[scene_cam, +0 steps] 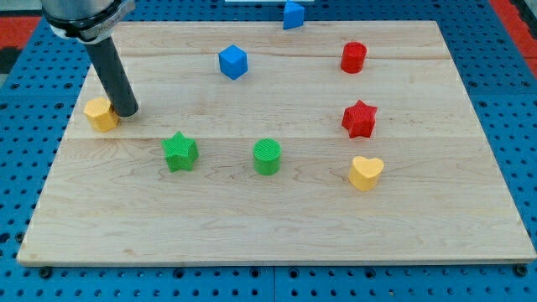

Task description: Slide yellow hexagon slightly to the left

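Observation:
The yellow hexagon [100, 114] lies near the board's left edge. My tip [126, 110] stands right against the hexagon's right side, touching or nearly touching it. The dark rod rises from there up and to the view's left, towards the top left corner.
On the wooden board [277, 226]: a green star [179, 152], a green cylinder [267, 157], a yellow heart [366, 173], a red star [359, 119], a red cylinder [353, 57] and a blue cube [233, 62]. Another blue block [293, 15] sits at the board's top edge.

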`<action>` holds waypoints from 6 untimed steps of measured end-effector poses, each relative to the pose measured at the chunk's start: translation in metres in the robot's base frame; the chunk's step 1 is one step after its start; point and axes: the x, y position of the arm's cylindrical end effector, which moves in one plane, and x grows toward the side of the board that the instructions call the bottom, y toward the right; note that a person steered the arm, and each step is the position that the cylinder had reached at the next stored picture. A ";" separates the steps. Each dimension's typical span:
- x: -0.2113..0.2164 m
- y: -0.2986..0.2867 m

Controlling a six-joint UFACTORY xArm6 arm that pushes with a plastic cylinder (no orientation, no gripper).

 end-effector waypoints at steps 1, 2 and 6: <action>0.000 0.000; 0.000 0.000; 0.012 -0.023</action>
